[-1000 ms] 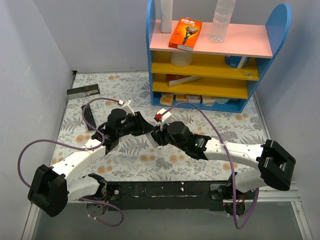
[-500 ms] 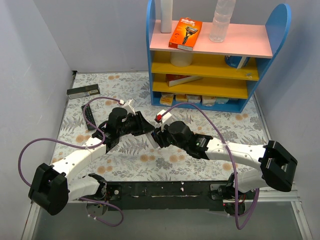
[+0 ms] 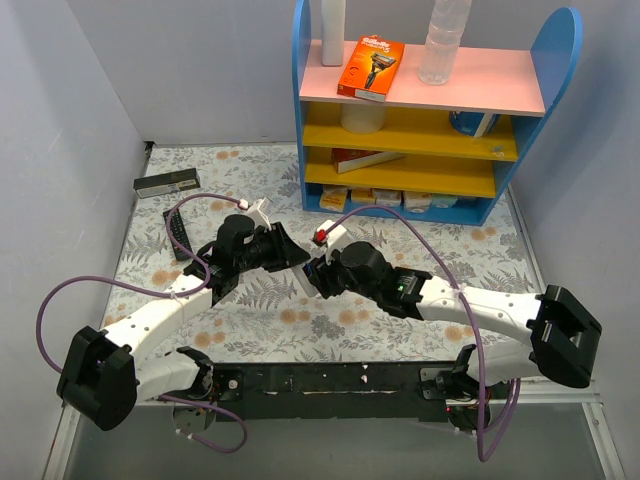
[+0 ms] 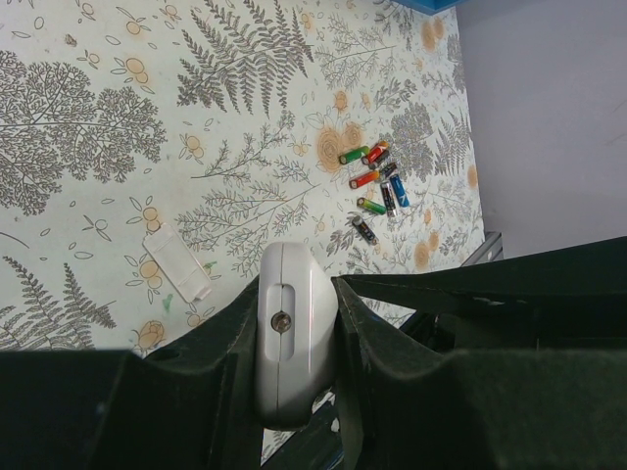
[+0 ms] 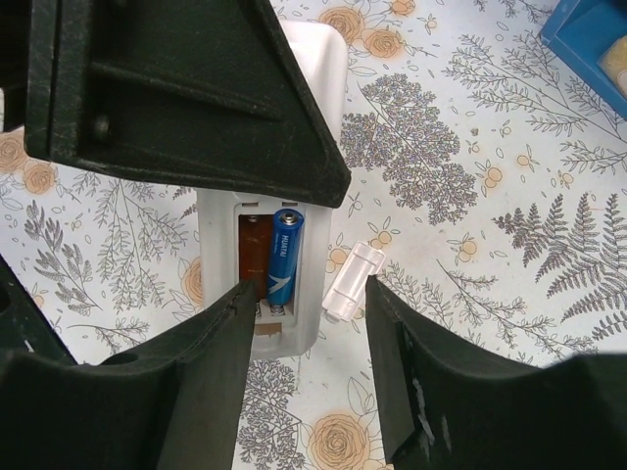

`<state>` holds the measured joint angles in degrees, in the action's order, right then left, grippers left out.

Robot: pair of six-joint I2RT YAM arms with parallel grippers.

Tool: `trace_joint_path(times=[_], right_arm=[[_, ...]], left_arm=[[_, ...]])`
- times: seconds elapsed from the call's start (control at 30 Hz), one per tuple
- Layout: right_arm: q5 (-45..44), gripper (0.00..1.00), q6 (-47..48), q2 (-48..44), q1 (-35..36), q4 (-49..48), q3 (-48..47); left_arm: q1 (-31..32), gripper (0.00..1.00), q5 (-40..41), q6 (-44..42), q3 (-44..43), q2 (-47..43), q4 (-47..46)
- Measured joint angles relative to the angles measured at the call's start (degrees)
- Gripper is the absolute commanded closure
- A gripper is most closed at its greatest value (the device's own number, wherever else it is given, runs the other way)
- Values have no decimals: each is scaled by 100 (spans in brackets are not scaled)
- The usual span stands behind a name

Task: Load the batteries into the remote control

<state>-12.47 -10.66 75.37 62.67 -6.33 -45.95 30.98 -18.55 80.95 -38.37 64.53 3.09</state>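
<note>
Left gripper point(image 4: 294, 294) clamps the remote control point(image 4: 291, 362); right gripper point(image 5: 312, 304) stands spread just over it. Only the right wrist view shows a blue battery point(image 5: 284, 250) seated; only the left wrist view shows loose batteries point(image 4: 377, 181) beyond.

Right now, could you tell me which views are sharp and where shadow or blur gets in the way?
Right wrist: the blue battery in the remote control is crisp, the fingers featureless black. Left wrist: the loose batteries are tiny but sharp. Top external: even light, though the arms mostly hide the remote.
</note>
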Motion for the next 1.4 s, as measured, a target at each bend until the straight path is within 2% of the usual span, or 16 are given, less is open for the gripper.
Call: trace_joint_path(times=[0.4,0.7,0.93,1.4], right_arm=[[66,39,120,-278,-4,153,-11],[245,54,328,-682,-245,363,-339],[566,73,42,-520,-345,549,-802],[822,78,-514,-109,-417,986,-988]], left_arm=[[-7,100,-35,-20,-76,48,120],[-13,100,-181,-87,-116,61,144],[-11,100,-339,-155,-201,63,160],[-13,100,-459,-173,-232,63,164]])
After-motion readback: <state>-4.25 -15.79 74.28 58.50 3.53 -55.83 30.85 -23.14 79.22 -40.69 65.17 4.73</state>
